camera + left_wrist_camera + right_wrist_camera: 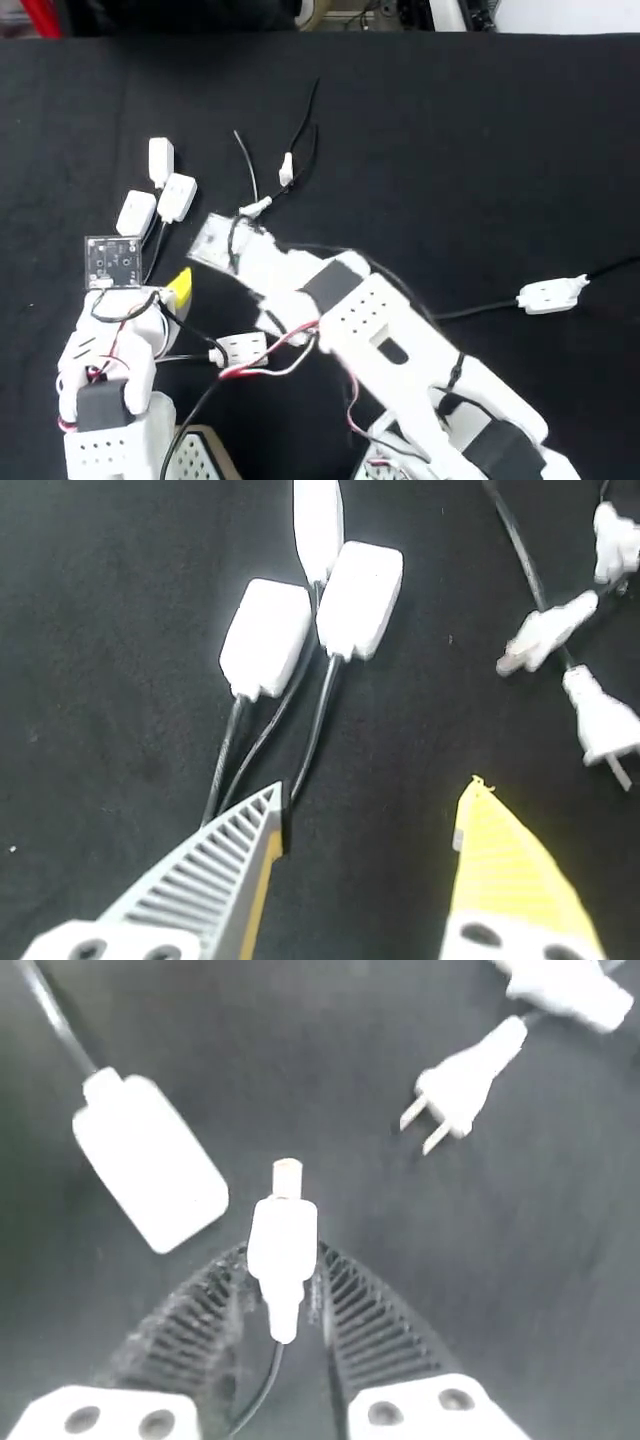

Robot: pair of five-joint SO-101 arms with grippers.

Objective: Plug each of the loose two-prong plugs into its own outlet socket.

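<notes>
Pinching plug (283, 1228) in right tool (281, 1265), outlet socket (150, 1175) just beside.

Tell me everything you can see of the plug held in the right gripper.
The white plug is small, smooth and plastic-looking, with a narrow moulded body. It is clamped between the right gripper's ribbed dark fingers, in line with them, its front end pointing away from the wrist over the black table. From here its prongs show as one pale tip. A thin black cable leaves its rear between the fingers. A white outlet block lies beside it, apart.
</notes>
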